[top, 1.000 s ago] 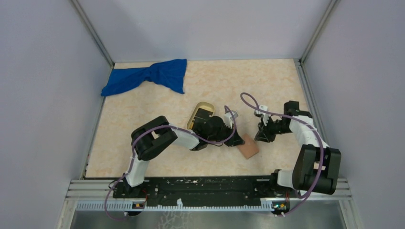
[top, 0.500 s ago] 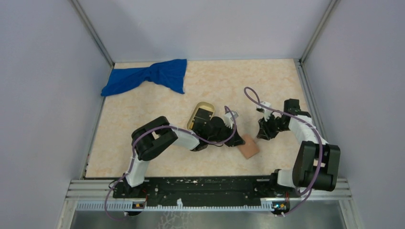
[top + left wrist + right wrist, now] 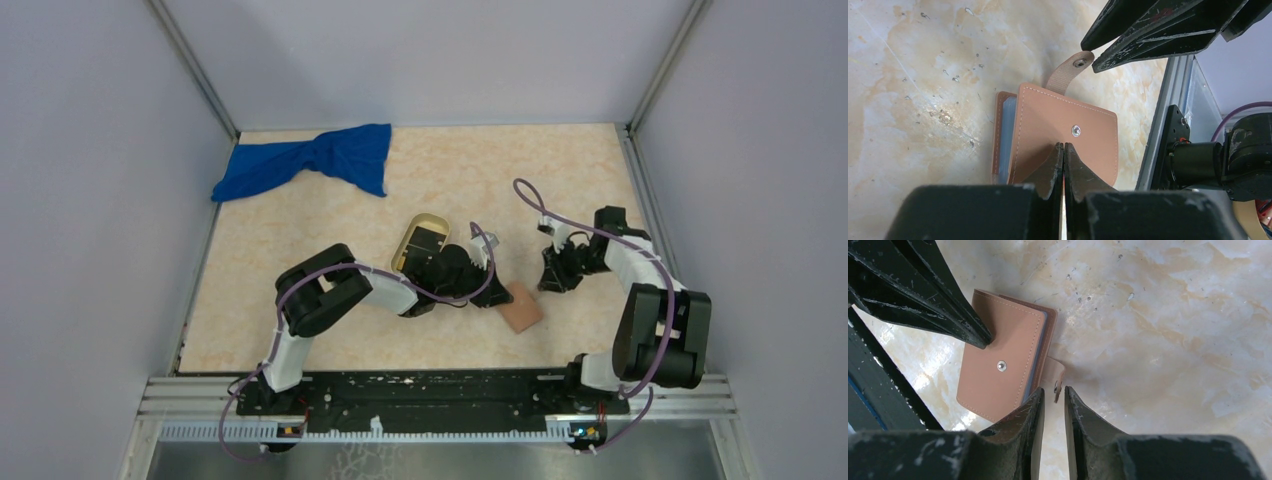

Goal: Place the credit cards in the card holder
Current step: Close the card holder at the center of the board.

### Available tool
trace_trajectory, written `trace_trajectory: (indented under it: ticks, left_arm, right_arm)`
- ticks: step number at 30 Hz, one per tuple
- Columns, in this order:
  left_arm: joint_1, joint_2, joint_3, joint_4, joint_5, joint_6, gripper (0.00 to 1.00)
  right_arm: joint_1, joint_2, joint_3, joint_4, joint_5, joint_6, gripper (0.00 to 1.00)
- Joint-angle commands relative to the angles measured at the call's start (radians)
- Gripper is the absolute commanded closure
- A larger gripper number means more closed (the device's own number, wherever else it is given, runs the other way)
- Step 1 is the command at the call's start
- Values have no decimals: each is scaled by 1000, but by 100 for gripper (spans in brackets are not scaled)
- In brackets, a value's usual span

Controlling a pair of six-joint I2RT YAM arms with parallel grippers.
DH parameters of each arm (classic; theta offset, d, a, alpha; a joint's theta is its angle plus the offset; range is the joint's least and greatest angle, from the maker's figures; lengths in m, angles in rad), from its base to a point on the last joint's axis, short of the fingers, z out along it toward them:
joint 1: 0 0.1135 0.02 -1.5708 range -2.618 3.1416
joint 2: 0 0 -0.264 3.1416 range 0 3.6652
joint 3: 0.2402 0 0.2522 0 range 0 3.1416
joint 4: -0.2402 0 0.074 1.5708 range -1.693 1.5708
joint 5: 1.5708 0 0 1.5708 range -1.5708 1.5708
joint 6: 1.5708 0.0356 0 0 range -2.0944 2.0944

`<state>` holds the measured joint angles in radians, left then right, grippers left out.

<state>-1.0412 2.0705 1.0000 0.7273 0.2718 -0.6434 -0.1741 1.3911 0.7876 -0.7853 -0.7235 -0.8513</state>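
Observation:
The card holder (image 3: 521, 308) is a reddish-brown wallet lying shut on the table, its blue-grey inside showing at one edge (image 3: 1004, 135). My left gripper (image 3: 1063, 145) is shut, and its tips press down on the cover (image 3: 998, 367). The wallet's snap strap (image 3: 1057, 378) sticks up from the far side. My right gripper (image 3: 1054, 391) is narrowly open, with the strap's end between its tips and a gap on each side. A dark flat shape in the oval tray (image 3: 412, 232) may be the credit cards. It is too small to tell.
A crumpled blue cloth (image 3: 310, 160) lies at the far left. The tan oval tray sits just behind my left wrist (image 3: 450, 268). Grey walls and metal rails enclose the table on three sides, and the right rail (image 3: 1160, 115) runs well away from the wallet.
My right gripper has shifted slightly by the wallet's strap, and its jaws widened and then narrowed again. The left gripper and the wallet have not moved.

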Motion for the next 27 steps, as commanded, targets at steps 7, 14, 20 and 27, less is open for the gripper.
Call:
trace_trajectory:
  ticks: [7, 14, 20, 27]
  left_arm:
    - [-11, 34, 10, -44, -15, 10, 97]
    - [-10, 34, 12, -45, -13, 10, 97]
    - [-11, 35, 14, -45, -11, 10, 97]
    - [-10, 35, 15, -47, -10, 11, 97]
  right_arm:
    - [-24, 19, 56, -32, -37, -5, 84]
    - [-24, 17, 55, -22, -34, 1, 92]
    - [-24, 22, 53, -14, -30, 8, 92]
    - [-25, 28, 51, -9, -29, 10, 90]
